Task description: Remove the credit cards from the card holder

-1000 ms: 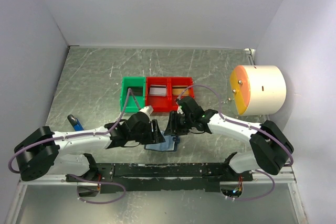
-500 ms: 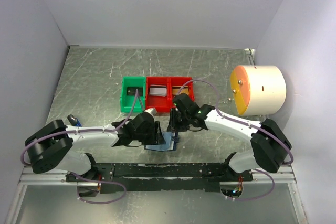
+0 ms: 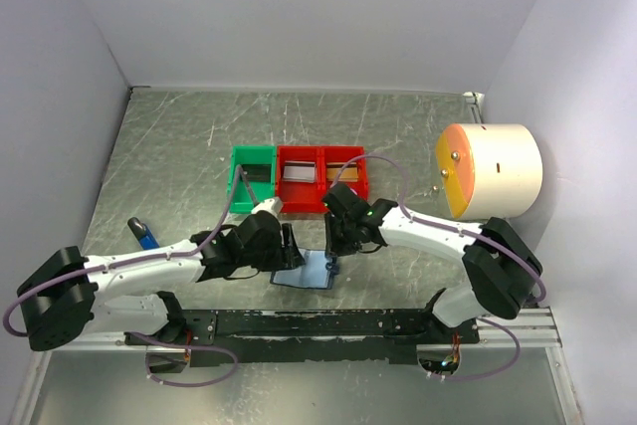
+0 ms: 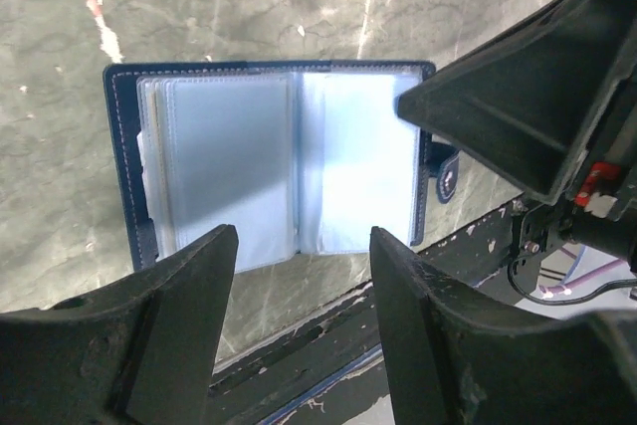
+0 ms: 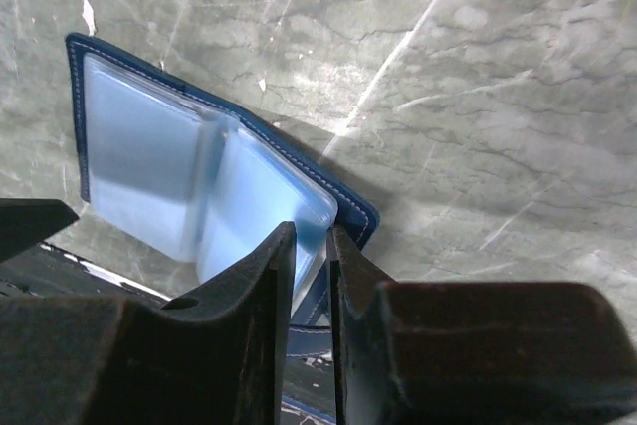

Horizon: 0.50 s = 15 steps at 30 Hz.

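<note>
Grey marbled table (image 3: pixel 179 146), seen from above: the card holder (image 3: pixel 311 272) lies open near the front edge. Left wrist: the left gripper (image 4: pixel 304 241) is spread wide over its pale pockets. Right wrist: the right gripper (image 5: pixel 312 246) is narrowed to a slit with a pocket edge inside (pinched or not, I cannot tell).

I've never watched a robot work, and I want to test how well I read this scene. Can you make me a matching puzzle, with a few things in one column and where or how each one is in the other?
Things
1. card holder
2. green bin
3. cream drum
4. left hand

Places or states
A. far right, near the side wall
B. lying open on the table, clear pockets facing up
C. fingers spread apart
D. directly left of the red bins

Pairs: 1-B, 2-D, 3-A, 4-C
</note>
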{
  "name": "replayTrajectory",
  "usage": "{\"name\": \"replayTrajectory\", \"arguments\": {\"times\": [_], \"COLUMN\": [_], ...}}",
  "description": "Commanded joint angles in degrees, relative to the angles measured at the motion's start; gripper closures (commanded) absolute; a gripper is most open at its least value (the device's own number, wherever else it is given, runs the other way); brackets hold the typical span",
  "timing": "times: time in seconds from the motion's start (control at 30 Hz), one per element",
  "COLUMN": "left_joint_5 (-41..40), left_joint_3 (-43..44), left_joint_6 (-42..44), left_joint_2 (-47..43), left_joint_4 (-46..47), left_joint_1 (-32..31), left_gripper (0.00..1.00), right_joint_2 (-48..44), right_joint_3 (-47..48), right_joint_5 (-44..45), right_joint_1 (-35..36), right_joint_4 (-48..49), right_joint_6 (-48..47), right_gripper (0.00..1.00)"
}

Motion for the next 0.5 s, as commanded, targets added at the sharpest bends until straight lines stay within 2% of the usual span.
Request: {"name": "replayTrajectory", "arguments": {"times": [0.0,0.17,0.47], "left_joint_5": [-2.92,-0.39,-3.14], "left_joint_3": [-0.65,-2.19,-0.69], "left_joint_6": [-0.33,-1.41,-2.59], "left_joint_2": [-1.65,-0.02,-0.01], "left_joint_4": [-4.12,-2.20,-6.50], "left_joint_1": [0.75,0.82,0.82], "left_gripper": [0.32,0.33,0.32], "right_joint_2": [1.12,1.89,2.18], "right_joint_3": [-1.32,-2.46,-3.01], "right_joint_5": [-0.84,-1.83,-1.56], "right_joint_1": [1.20,1.36,1.46], "right_joint_4": [2.51,4.16,4.55], "right_joint_6": [0.29,0.87,0.96], "right_gripper": [0.80,0.79,0.78]}}
